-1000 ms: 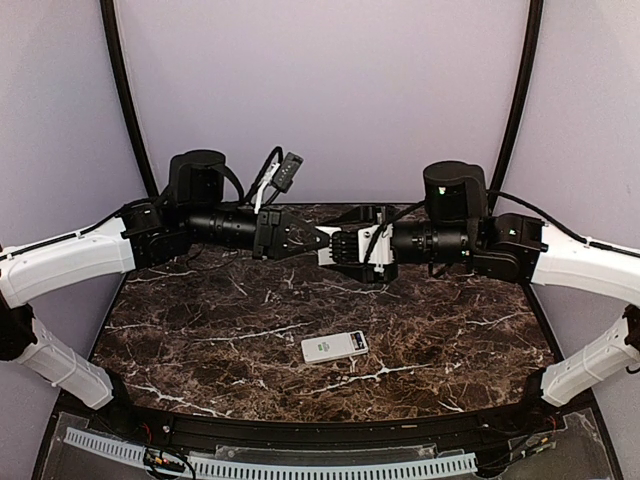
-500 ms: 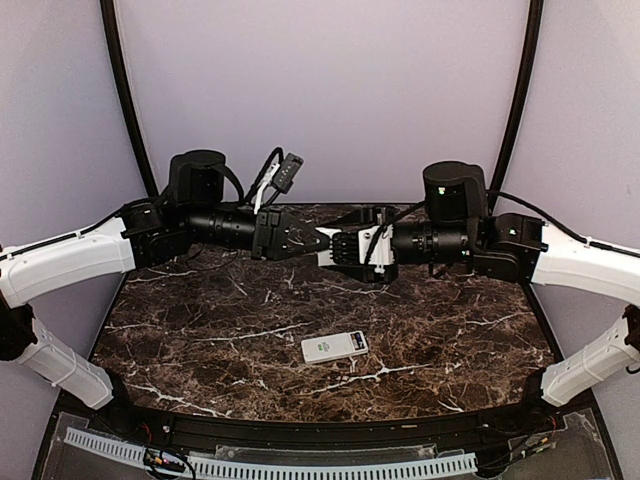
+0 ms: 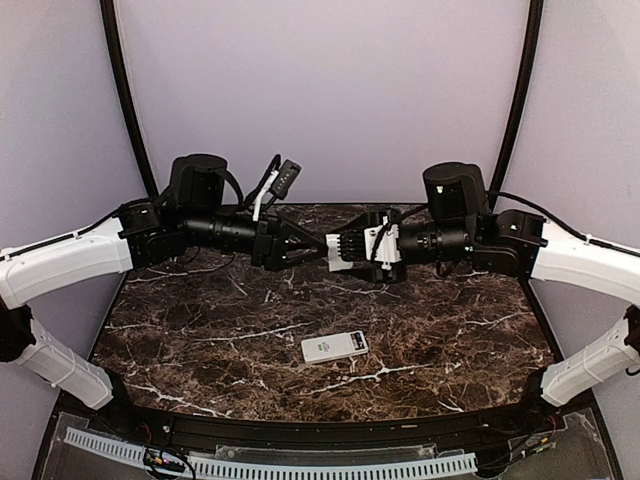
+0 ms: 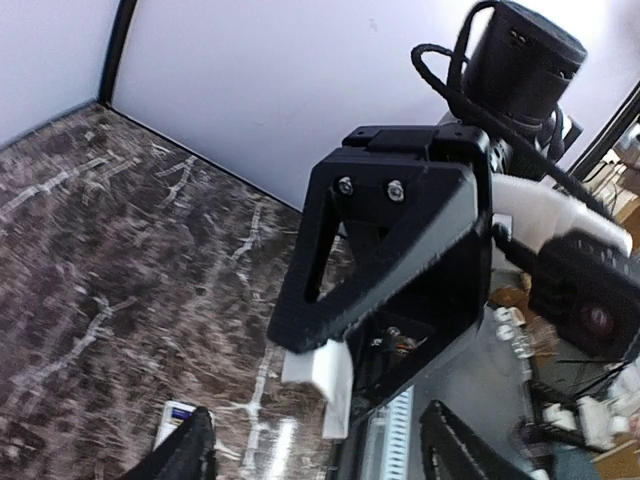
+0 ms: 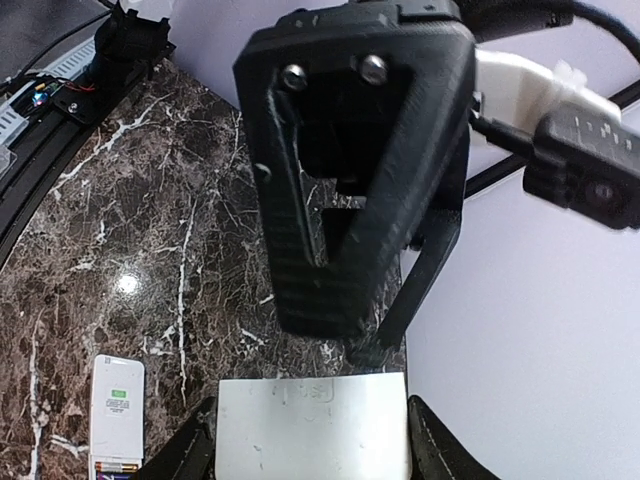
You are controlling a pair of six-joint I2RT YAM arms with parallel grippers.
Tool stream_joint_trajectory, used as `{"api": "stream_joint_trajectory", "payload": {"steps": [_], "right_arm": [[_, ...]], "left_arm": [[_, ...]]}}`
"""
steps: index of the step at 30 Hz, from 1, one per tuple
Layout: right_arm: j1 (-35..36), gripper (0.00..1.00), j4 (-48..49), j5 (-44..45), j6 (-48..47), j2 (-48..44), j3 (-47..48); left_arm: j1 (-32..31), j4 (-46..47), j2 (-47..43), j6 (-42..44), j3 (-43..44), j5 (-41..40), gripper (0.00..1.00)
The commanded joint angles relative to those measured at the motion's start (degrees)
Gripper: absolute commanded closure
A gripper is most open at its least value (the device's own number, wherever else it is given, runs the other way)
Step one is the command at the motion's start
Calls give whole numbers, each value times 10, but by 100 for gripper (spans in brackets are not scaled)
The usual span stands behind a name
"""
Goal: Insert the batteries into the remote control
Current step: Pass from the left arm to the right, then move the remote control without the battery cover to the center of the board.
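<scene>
Nearest to us, the remote control lies flat on the marble table, a little right of centre. Behind it and higher, both arms stretch level towards each other, tips almost meeting. The left gripper has its jaws spread wide and empty; the right gripper clamps a flat white piece.

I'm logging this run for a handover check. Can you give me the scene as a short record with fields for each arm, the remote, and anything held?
left gripper: raised over the table, jaws open, empty
right gripper: raised, tip to tip with the left one, jaws shut on a flat white piece
remote control: lying flat on the marble table, near the front middle, nothing touching it
</scene>
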Motion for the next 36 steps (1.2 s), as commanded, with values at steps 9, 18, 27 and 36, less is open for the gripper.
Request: {"api": "stream_joint_trajectory", "payload": {"steps": [9, 18, 27, 36], "right_arm": [[-103, 60, -39, -120, 59, -11, -129], [-153, 60, -21, -154, 51, 31, -191], [-165, 59, 1, -175, 41, 84, -208], [-166, 58, -18, -171, 37, 132, -182]], "left_arm": [[-22, -30, 3, 227, -185, -275, 16], [-75, 8, 106, 457, -201, -222, 7], [-56, 66, 243, 427, -176, -217, 8], [-39, 34, 260, 448, -180, -201, 38]]}}
